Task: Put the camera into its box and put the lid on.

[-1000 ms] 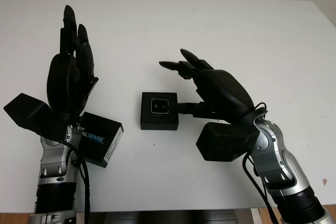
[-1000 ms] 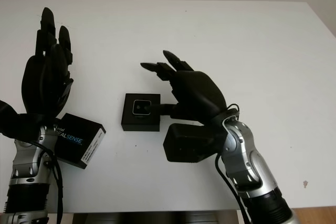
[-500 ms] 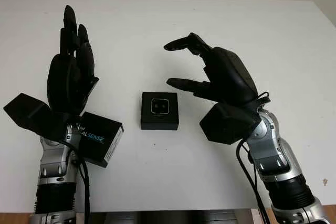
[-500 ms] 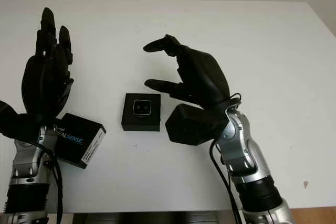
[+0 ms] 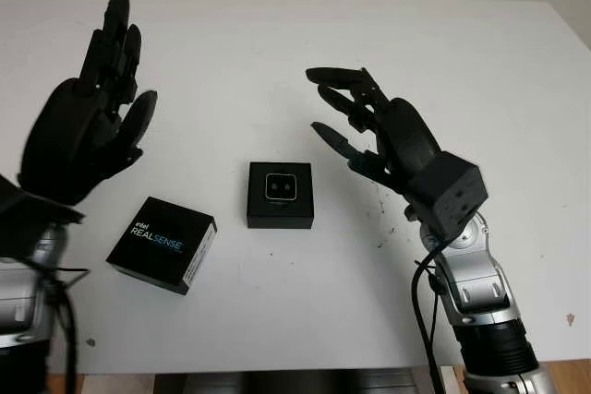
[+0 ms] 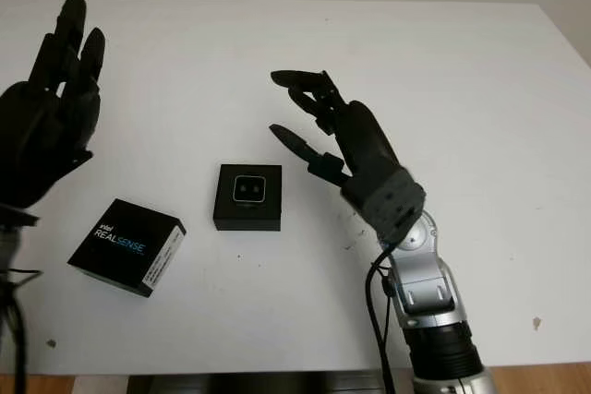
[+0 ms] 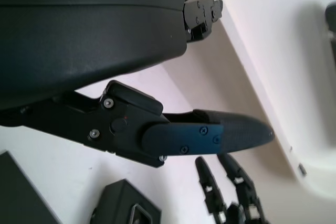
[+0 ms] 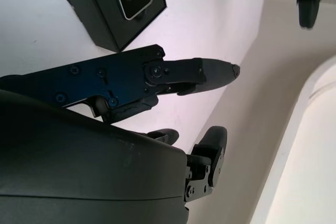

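Now raised above the table (image 5: 517, 89): left robot hand (image 5: 78, 131) open, upright; right robot hand (image 5: 383, 136) open, empty, beside the box (image 5: 281, 195) holding the camera (image 5: 281, 187); lid (image 5: 162, 244) apart.

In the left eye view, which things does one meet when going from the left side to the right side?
Black left hand → black RealSense lid → small black square box with the camera inside → black right hand.

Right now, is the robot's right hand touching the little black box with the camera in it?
Apart. In the left eye view, the right hand hangs open beside the box, with bare white table showing between its fingertips and the box's edge.
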You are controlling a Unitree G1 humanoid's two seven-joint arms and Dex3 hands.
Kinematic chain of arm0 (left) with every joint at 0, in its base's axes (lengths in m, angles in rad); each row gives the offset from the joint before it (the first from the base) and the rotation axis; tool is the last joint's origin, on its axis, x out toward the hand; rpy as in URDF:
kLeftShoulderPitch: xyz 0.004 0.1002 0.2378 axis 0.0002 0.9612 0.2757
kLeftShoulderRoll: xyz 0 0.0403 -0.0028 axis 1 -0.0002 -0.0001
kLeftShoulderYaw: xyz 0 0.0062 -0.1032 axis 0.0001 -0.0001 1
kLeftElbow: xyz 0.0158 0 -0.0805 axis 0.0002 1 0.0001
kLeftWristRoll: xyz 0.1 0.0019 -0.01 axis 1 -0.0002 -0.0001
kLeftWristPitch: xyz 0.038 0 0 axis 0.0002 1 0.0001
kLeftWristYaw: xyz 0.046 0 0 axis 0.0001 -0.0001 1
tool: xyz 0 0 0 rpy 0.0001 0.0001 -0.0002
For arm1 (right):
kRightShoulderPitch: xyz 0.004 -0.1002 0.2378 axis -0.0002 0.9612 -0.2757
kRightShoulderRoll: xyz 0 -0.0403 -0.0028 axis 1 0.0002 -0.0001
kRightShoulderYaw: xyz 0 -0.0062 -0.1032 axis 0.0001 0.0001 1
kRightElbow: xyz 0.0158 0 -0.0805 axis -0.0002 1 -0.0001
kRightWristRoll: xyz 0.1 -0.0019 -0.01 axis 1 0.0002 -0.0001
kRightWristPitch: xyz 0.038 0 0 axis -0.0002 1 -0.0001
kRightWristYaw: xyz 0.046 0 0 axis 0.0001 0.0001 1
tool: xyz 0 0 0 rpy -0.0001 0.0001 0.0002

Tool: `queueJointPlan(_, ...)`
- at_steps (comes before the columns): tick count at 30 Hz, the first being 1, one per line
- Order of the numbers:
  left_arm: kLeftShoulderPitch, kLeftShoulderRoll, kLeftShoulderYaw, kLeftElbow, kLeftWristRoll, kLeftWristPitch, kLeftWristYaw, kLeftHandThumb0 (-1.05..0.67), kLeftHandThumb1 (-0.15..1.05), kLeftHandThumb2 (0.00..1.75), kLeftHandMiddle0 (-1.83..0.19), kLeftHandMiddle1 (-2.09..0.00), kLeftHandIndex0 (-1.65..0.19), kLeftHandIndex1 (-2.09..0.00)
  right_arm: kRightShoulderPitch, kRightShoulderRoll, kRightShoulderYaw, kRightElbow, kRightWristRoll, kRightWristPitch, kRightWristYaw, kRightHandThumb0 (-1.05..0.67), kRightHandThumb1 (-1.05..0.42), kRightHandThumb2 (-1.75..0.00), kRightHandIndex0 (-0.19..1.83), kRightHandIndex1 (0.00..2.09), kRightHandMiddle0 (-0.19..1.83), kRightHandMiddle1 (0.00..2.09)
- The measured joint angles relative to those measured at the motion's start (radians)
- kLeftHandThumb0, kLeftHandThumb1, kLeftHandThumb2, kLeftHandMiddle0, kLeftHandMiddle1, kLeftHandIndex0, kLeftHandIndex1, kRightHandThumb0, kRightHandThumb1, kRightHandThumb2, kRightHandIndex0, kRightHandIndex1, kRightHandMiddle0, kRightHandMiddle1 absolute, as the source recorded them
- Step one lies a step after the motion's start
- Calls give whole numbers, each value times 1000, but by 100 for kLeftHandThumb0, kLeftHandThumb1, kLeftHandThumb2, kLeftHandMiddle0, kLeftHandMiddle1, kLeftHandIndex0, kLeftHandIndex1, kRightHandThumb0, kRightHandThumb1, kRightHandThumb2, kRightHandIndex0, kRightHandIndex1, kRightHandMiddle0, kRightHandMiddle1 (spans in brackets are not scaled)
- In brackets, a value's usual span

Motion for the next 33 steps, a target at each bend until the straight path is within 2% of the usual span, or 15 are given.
queueJointPlan(3, 3, 127, 42, -9, -22, 69, -108, -78, 99, 7, 14, -6, 10, -6, -10, 24, -55, 2, 128, 53, 32, -60, -105, -42, 18, 4, -17, 75)
queueJointPlan(7, 13, 254, 65, -59, -9, 175, -186, -73, 90, 3, 10, -7, 9, -6, -32, 39, -105, 8, 235, 90, 52, -63, -105, -48, 12, 1, -19, 64)
queueJointPlan(11, 36, 379, 43, -75, 71, 183, -284, -68, 87, 4, 8, -6, 9, -6, -55, 42, -141, 9, 285, 145, 40, -61, -105, -53, 11, 1, -19, 64)
queueJointPlan(16, 29, 466, -28, -29, 133, 158, -389, -63, 83, 4, 11, -5, 9, -6, -85, 41, -187, 19, 349, 202, 30, -61, -105, -52, 11, 2, -19, 65)
queueJointPlan(19, 22, 500, -63, -28, 182, 160, -406, -63, 82, 4, 2, -9, 4, -8, -103, 38, -220, 34, 384, 213, 28, -63, -105, -52, 10, 2, -19, 65)
queueJointPlan(22, 13, 527, -101, -47, 242, 164, -408, -62, 83, 5, -7, -9, -2, -10, -121, 27, -234, 48, 395, 223, 34, -64, -105, -54, 10, 1, -19, 65)
queueJointPlan(27, 5, 541, -123, -66, 308, 91, -411, -62, 84, 5, -18, -9, -13, -11, -132, 20, -235, 48, 396, 231, 35, -65, -105, -56, 9, 1, -19, 65)
queueJointPlan(30, 5, 542, -124, -88, 331, 80, -414, -65, 87, 6, -16, -6, -13, -9, -132, 20, -234, 48, 396, 231, 32, -65, -105, -56, 9, 1, -19, 65)
queueJointPlan(33, 5, 582, -143, -151, 382, 129, -450, -69, 88, 6, -9, -3, -7, -5, -132, 20, -233, 48, 396, 231, 32, -66, -105, -54, 8, 1, -19, 64)
